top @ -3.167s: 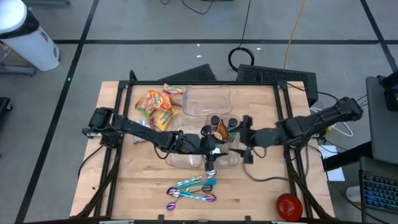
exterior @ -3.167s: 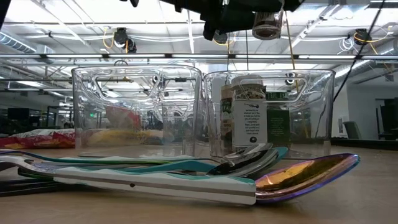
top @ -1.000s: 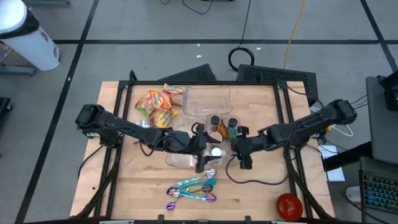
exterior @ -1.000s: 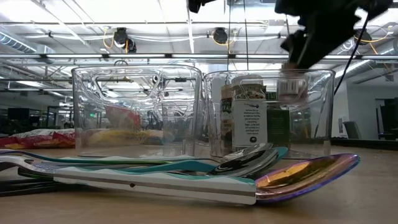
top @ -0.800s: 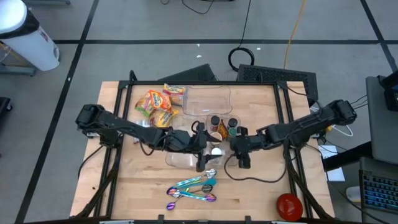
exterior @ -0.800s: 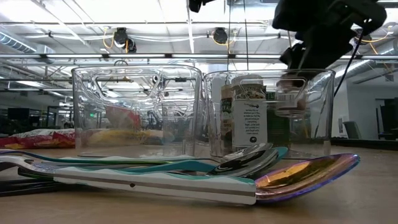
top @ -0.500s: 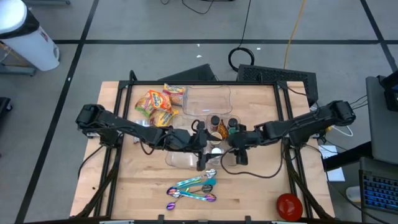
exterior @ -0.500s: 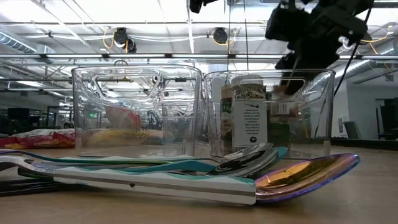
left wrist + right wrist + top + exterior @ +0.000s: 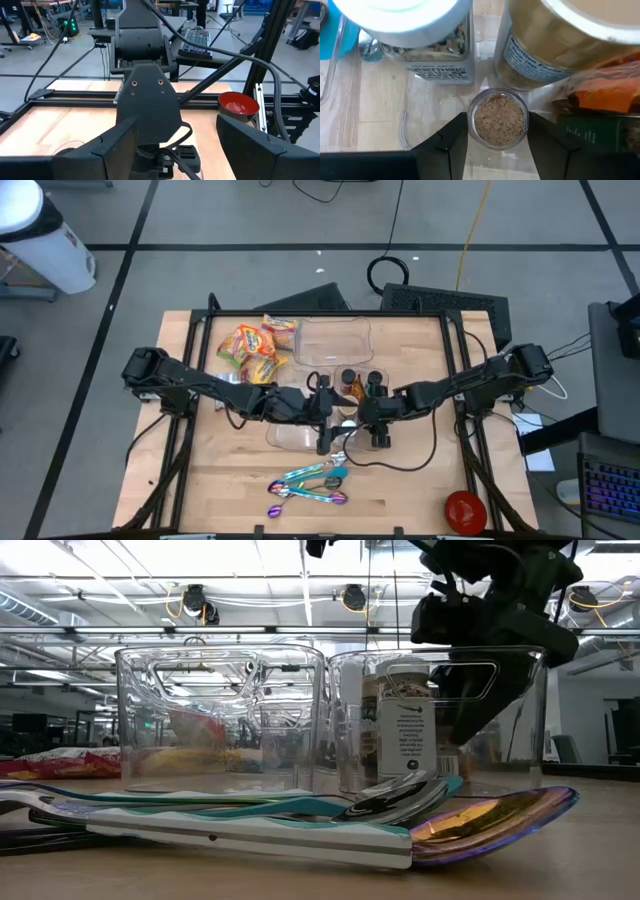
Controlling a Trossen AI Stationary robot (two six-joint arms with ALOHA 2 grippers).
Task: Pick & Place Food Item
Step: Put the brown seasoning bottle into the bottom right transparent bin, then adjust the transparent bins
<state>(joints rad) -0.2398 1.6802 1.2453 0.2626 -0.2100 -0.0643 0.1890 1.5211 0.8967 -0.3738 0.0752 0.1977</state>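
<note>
The right gripper has its two dark fingers clamped on either side of a small clear spice jar, whose speckled brown contents show from above between them. The jar hangs inside the right-hand clear bin, just beside a white-lidded jar with a printed label and a wider tan jar; an orange packet lies next to them. In the high view the right gripper sits over that bin near the table's middle, and in the low view its dark body dips below the bin's rim, close beside the labelled jar. The left gripper hovers just beside it over the neighbouring clear bin, its fingers standing well apart with nothing between them; its wrist view looks out past them at the other arm's dark housing and a red bowl at the table's far corner. Compared with half a second ago, the right gripper has moved lower and farther toward the left arm, so that it now blocks more of the bin's right half in the low view; three seconds ago the jar was held high above the bin rim. The left arm has stayed put over the last second. The snack bags and the spoons lie where they were.
</note>
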